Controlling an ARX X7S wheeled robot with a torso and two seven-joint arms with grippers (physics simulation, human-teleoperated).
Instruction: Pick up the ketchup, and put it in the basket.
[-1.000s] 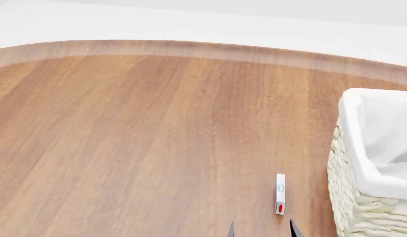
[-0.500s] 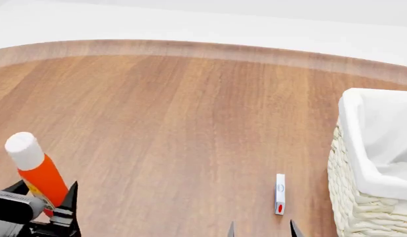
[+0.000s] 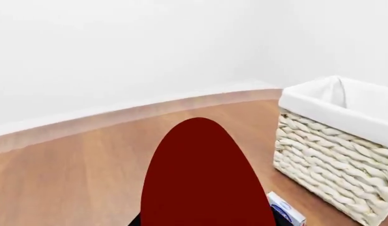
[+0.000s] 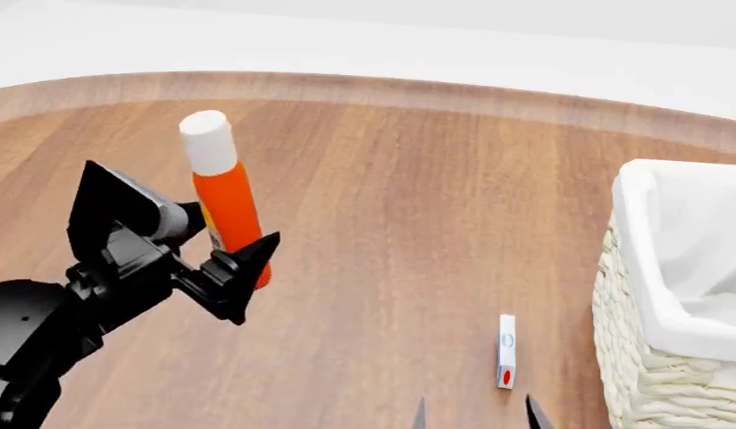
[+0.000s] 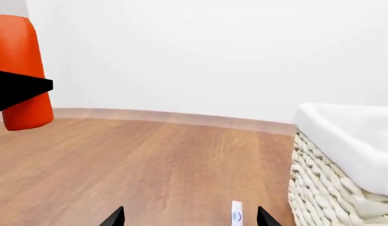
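Ketchup (image 4: 229, 207) stands nearly upright, clamped between the left gripper's (image 4: 219, 259) fingers, cap up, well left of the basket (image 4: 654, 375).

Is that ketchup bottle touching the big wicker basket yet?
Apart. The head view shows the ketchup bottle held in the left gripper, with a wide stretch of bare wooden table between it and the basket.

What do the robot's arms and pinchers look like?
The left arm is all black, built from chunky, rounded and boxy segments with one small grey cylinder near the wrist. The left gripper has flat black fingers shaped like pointed triangles. Of the right gripper, only two thin dark pointed fingertips show. No cables or markings are visible.
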